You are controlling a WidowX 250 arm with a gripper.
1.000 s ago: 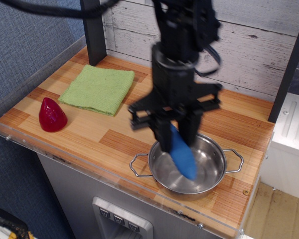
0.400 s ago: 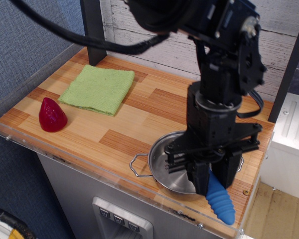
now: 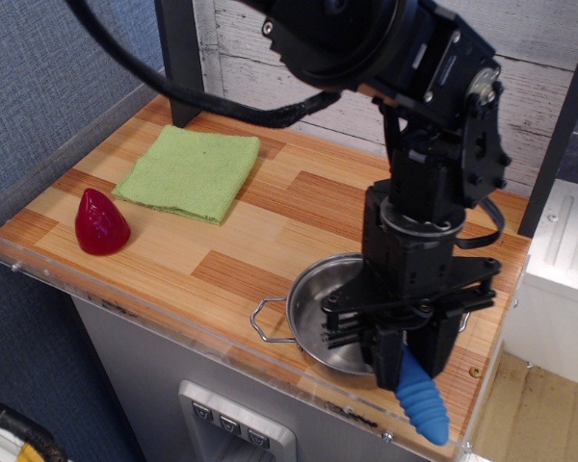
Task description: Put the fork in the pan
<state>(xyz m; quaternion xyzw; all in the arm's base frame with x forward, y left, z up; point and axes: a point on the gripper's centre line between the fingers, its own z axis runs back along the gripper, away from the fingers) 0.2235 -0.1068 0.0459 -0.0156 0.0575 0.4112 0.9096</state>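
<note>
Fork (image 3: 422, 402) between fingers (image 3: 386, 358); beside pan (image 3: 313, 306)

Looks like a mock kitchen set up in a lab: a wood-patterned counter (image 3: 270, 241) edged with clear acrylic guards (image 3: 67, 130), backed by a whitewashed plank wall (image 3: 520, 87) and framed by black posts (image 3: 180, 58).

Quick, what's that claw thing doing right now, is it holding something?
Gripper: closed on the blue-handled fork, holding it over the near right rim of the pan.
</note>
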